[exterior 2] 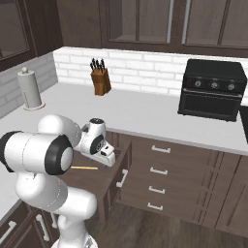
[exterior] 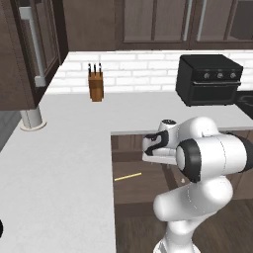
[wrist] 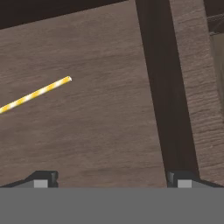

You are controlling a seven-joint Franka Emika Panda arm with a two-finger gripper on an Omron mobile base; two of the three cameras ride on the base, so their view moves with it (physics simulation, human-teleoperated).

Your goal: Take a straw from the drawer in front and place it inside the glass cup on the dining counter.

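Claw (wrist: 112,178): jaws spread wide, nothing between them, both dark tips poised over bare drawer floor.

Straw (exterior: 128,176): pale yellow, faintly striped, lying flat and loose on the drawer bottom, off to the left of the claw and apart from it; in the hand view only its near end shows at upper left, well clear of either tip.

Drawer (exterior: 143,190): pulled out, brown floor exposed, dark side wall running up beside the right tip in the hand view.

Progress: drawer stands open; straw not yet grasped. Left to do, by my reckoning: shift left over the straw, close, lift, carry to the cup.

Arm (exterior: 207,158): folded forward over the drawer, elbow raised, wrist bent, hand pointing down into the drawer.
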